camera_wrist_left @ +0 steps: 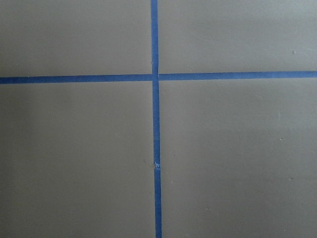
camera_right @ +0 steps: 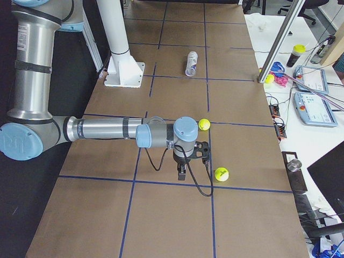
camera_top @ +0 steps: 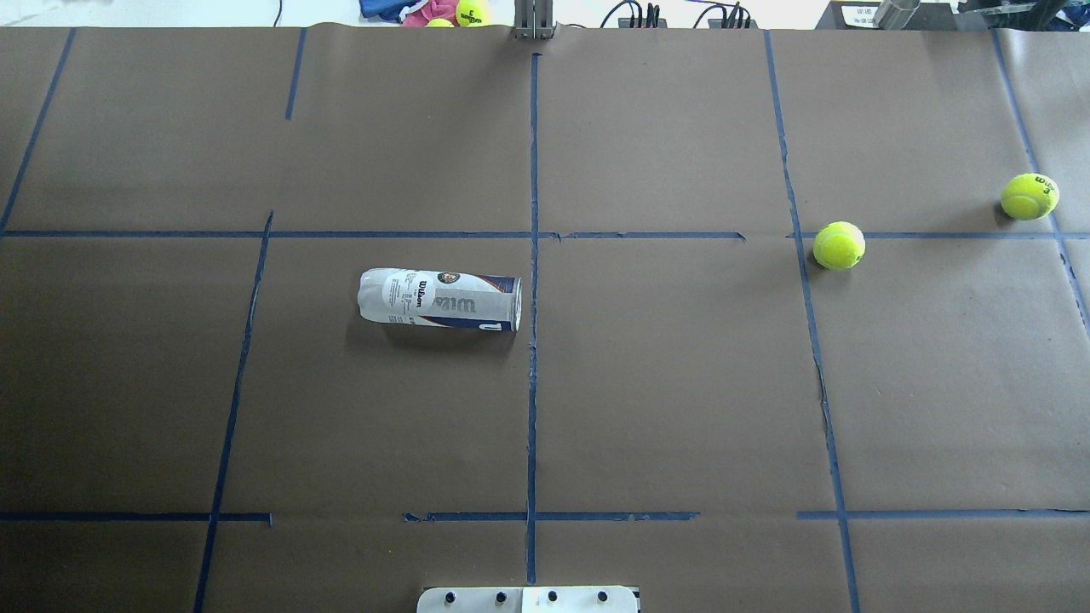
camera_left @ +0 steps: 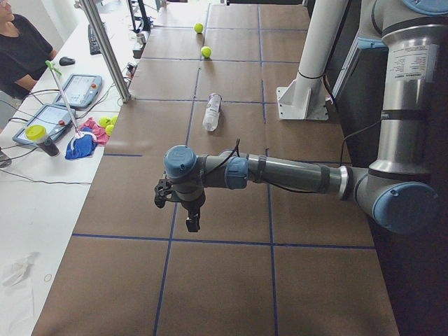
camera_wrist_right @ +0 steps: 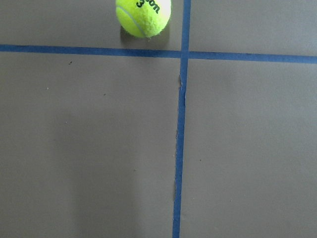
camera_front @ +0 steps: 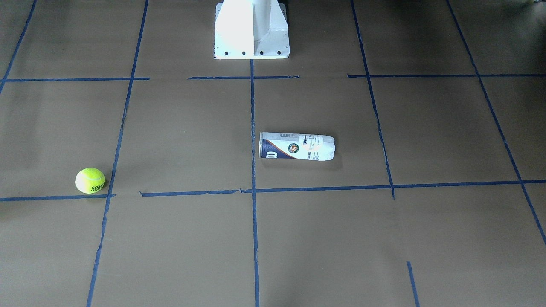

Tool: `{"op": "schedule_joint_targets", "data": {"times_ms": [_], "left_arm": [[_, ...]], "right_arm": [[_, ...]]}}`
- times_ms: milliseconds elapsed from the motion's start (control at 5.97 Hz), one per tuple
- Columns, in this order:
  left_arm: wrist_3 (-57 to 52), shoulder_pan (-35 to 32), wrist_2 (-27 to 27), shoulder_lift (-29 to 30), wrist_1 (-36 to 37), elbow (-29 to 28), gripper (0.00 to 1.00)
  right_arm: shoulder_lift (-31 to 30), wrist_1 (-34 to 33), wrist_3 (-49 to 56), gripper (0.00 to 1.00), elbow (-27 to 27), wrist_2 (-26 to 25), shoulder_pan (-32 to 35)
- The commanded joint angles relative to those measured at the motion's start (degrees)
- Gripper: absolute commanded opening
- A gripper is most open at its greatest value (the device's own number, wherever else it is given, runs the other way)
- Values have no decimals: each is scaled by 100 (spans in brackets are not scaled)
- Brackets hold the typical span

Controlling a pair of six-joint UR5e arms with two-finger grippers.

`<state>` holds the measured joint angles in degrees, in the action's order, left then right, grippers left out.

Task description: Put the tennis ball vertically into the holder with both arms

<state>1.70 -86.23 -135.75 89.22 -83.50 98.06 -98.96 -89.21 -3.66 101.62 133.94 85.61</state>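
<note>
The holder lies on its side near the table's middle, its metallic rim toward the centre tape line; it also shows in the overhead view. Two tennis balls lie on the robot's right side: one by a tape crossing, also in the front view, and one farther right. One ball shows at the top of the right wrist view. My left gripper hovers over bare table, far from the holder. My right gripper hovers near the two balls. I cannot tell whether either gripper is open or shut.
The white pedestal base stands at the robot's edge of the table. Blue tape lines grid the brown table cover. Beyond the far edge lie spare balls and cloth, a metal post and tablets. An operator sits there.
</note>
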Motion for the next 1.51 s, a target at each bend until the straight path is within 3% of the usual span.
{"op": "schedule_joint_targets", "data": {"times_ms": [0,1340], "left_arm": [[-38,1,-21,-80,1,20,100],[14,9,-3,-71,-43,46,100]], "right_arm": [[0,0,-3,100,-19,0,0],[0,-9,-56,100,-63,18,-9]]}}
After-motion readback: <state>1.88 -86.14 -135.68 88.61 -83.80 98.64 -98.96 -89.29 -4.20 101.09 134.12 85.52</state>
